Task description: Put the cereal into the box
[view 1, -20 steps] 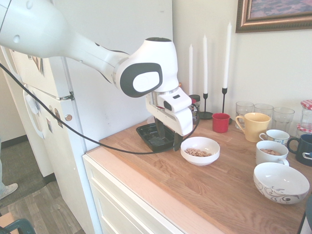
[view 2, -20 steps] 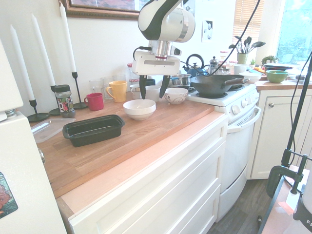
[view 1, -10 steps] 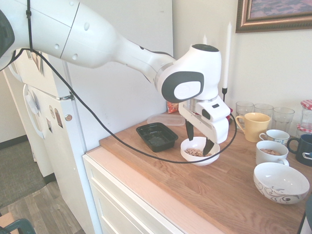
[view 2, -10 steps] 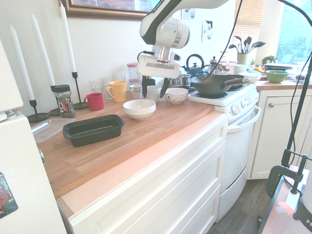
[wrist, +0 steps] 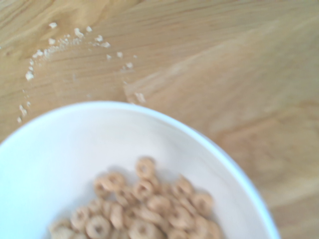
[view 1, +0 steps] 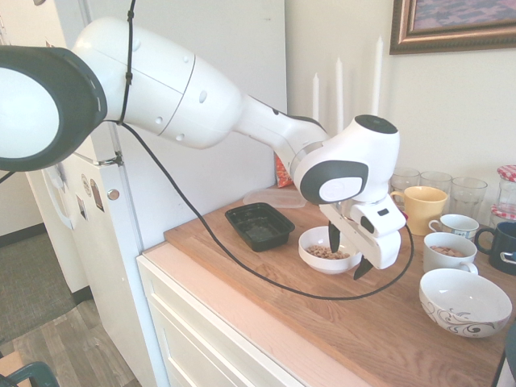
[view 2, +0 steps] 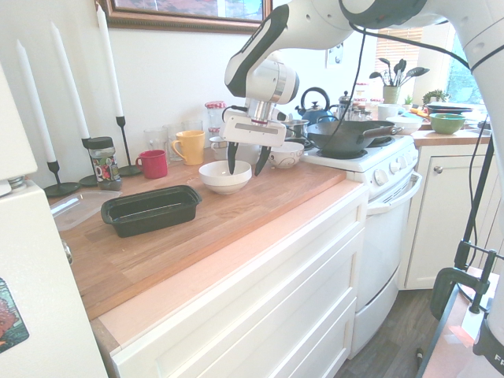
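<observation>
Gripper: the gripper (view 1: pixel 345 254) hangs over the near rim of the white bowl (view 1: pixel 310 258), its two dark fingers spread wide with nothing between them; one finger sits over the bowl's inside, the other outside the rim.

Cereal: the cereal (wrist: pixel 144 206) is a small heap of tan rings at the bottom of the white bowl, well short of filling it.

Box: the black box (view 1: pixel 258 225) stands empty on the wooden counter (view 1: pixel 339 314), just beside the bowl on the side toward the fridge, with a clear flat lid (view 2: pixel 79 206) behind it.

Crumbs: a scatter of pale crumbs (wrist: pixel 55 42) lies on the wood near the bowl; the wrist view is soft, so what they are is unclear.

Step in hand: likely lining up a grip on the bowl's rim, to tip the cereal into the box.

Risk, rim grip: a smooth, curved rim pinched at one spot could slip or swing, spilling rings on the counter.

Risk, descent: a finger landing on the rim instead of straddling it could tip the bowl.

Risk, pour: the box is shallow, so a fast tilt could send pieces over its far edge.
</observation>
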{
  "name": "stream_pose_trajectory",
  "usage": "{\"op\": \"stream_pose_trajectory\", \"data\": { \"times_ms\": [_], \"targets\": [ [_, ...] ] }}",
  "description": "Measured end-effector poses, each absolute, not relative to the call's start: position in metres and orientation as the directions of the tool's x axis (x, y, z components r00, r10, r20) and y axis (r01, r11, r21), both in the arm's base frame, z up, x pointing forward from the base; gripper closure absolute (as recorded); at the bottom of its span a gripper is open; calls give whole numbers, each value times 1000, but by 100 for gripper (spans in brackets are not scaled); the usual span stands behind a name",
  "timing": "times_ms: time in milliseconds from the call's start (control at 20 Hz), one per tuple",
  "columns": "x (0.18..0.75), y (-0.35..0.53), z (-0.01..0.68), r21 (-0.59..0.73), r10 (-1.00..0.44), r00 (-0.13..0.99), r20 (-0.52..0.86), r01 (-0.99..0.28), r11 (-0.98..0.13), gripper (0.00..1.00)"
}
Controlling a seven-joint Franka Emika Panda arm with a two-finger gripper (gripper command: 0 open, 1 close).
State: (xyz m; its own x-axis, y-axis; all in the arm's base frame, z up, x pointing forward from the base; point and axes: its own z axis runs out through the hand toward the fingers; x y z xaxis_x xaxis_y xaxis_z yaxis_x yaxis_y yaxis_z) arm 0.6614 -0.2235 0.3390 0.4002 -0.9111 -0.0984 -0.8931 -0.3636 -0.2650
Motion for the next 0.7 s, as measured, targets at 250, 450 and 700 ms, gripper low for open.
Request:
{"op": "stream_pose_trajectory", "data": {
  "times_ms": [250, 450, 700],
  "targets": [
    [675, -227, 322, -300, -911, 390, -133, -892, -338, 0],
    [681, -232, 323, -322, -912, 386, -140, -889, -327, 0],
    [686, -229, 320, -346, -911, 378, -166, -887, -305, 0]
  ]
}}
